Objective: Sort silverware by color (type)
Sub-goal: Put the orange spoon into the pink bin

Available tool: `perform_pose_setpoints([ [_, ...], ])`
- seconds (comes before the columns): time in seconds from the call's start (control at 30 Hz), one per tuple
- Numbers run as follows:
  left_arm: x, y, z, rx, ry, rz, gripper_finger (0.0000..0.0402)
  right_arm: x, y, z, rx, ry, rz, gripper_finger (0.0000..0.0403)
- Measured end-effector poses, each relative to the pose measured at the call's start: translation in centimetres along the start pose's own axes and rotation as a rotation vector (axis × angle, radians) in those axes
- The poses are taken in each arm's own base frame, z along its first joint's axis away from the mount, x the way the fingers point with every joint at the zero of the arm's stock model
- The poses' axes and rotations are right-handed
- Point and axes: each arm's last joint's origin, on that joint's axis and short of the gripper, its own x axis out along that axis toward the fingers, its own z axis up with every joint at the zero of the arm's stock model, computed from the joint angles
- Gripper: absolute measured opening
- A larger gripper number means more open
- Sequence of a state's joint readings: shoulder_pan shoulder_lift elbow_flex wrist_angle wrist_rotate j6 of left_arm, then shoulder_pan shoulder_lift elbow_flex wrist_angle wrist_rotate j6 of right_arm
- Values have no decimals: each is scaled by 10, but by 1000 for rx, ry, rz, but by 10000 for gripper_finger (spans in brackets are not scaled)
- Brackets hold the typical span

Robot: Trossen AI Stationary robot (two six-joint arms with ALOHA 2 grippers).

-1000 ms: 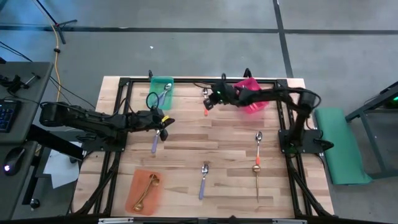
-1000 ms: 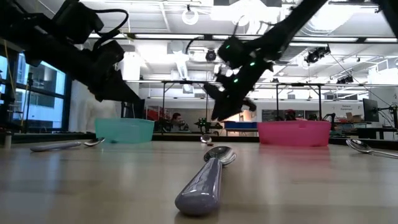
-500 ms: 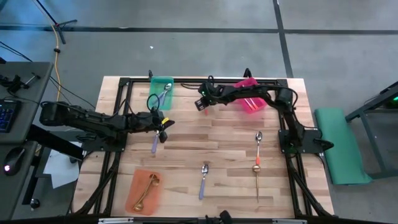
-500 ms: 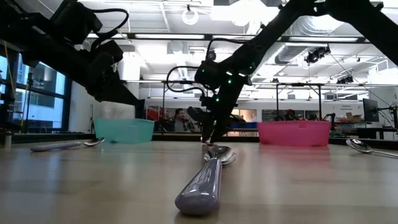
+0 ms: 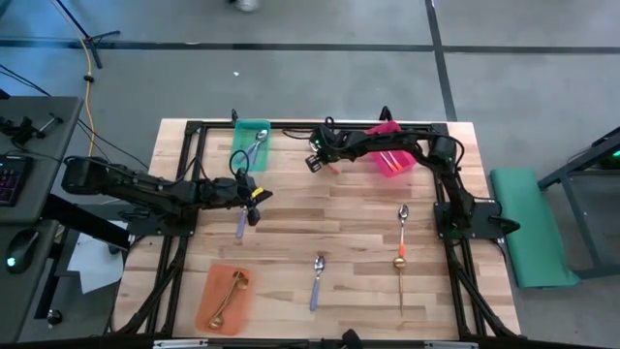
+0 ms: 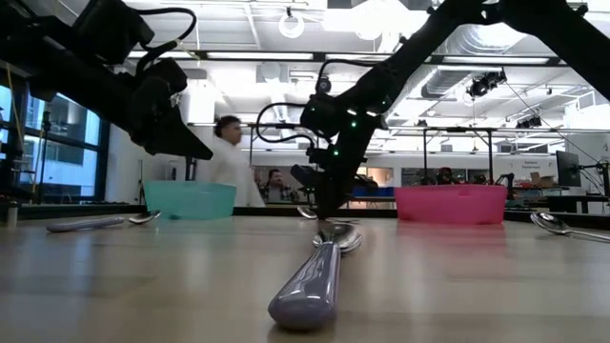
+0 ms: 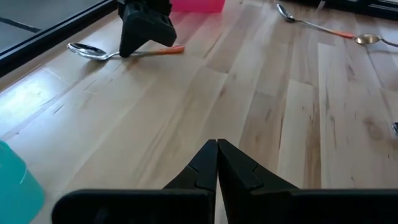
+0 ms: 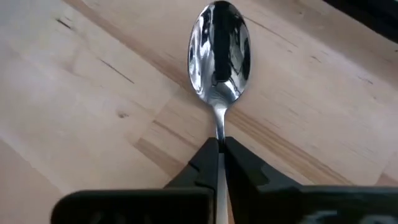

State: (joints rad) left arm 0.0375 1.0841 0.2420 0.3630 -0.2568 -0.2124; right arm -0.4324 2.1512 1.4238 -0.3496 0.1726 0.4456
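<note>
At the table's far middle lies a spoon [image 8: 219, 50] with a silver bowl and an orange handle [image 7: 165, 50]. My right gripper [image 8: 219, 149] slants down onto it and is shut on it; in the high view this gripper [image 5: 318, 162] stands between the teal bin [image 5: 252, 136] and the pink bin [image 5: 392, 157]. My left gripper [image 7: 217, 146] hangs shut above the boards at mid-left, holding nothing, next to a lavender-handled spoon [image 5: 240, 223]. My right gripper pinches the spoon's thin silver neck [image 8: 219, 127], just behind the bowl and ahead of the orange handle, between its two fingers. The fingers slant down from above and lie along the spoon. The spoon lies flat on the table, bowl up.
Another lavender-handled spoon [image 5: 317, 276] lies near the front middle. At the right lie an orange-handled spoon [image 5: 402, 225] and a gold one [image 5: 400, 281]. An orange bin [image 5: 215, 312] at the front left holds a gold spoon. The teal and pink bins hold spoons too.
My right gripper has sunk toward the table and gone a little toward its left edge, tipping steeper, down onto the orange-handled spoon, and has shut on its neck. The spoon stays on the boards. A person has walked into the room behind.
</note>
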Motion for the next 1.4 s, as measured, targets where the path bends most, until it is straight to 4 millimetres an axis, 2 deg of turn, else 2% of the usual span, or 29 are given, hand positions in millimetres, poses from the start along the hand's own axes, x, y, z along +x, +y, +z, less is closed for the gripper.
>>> perform_pose_setpoints([
  [0.2, -1, -3, -1, 6, -7, 18, 3, -22, 2, 1, -70, 26, 50, 1],
  [0.33, -1, -3, -1, 8, -9, 26, 3, -55, 0, 12, -101, -14, 62, 1],
  [0.47, -1, -3, -1, 8, -9, 26, 3, -87, -7, 13, -142, 4, 37, 1],
  [0.57, -1, -3, -1, 8, -9, 26, 3, -115, -18, 15, -150, 9, -10, 0],
  [0.8, -1, -3, -1, -6, -9, 26, 3, -155, -69, 7, -92, 129, -282, 0],
  [0.97, -1, -3, -1, -10, -9, 26, 3, -153, -102, -14, -84, 178, -332, 0],
  [1.1, -1, -3, -1, -10, -10, 26, 3, -138, -128, -39, -96, 190, -337, 0],
  [1.27, -1, -3, -1, -11, -10, 26, 3, -117, -153, -56, -103, 142, -235, 0],
  [1.4, -1, -3, -1, -16, -11, 26, 3, -104, -167, -63, -103, 106, -213, 0],
])
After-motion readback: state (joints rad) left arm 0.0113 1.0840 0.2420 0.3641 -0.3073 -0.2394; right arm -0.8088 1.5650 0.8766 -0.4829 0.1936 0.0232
